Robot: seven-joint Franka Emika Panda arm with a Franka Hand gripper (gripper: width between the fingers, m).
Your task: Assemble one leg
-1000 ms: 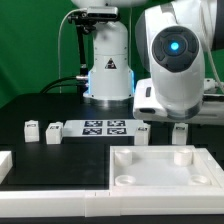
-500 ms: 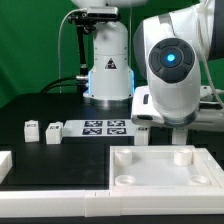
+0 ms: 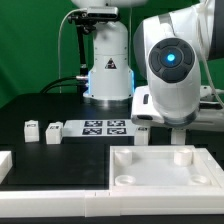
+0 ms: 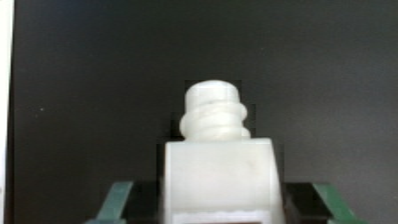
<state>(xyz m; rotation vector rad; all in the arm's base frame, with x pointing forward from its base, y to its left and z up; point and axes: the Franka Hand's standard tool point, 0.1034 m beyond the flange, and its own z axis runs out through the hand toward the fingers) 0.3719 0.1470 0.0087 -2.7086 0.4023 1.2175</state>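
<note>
The leg point(image 4: 219, 172) sat between the two fingers of the gripper point(image 4: 219, 202), its white block clamped on both sides and its ribbed screw end point(image 4: 215, 112) pointing away from the wrist camera toward the dark table. The fingers point(image 4: 121, 203) were closed against the block's sides. In the exterior view the arm point(image 3: 172, 70) stood on that view's right, its big rounded joint with the blue light facing the camera and its hand hanging straight down. The hand hung just beyond the far edge of the white panel point(image 3: 160, 172), over the dark table. Three more small white blocks stood loose on the table point(image 3: 60, 105): two point(image 3: 30, 129) point(image 3: 53, 131) on the exterior view's left and one point(image 3: 143, 130) just beside the hand. Between them lay the marker board point(image 3: 105, 127), in front of the arm's white base point(image 3: 106, 72).
</note>
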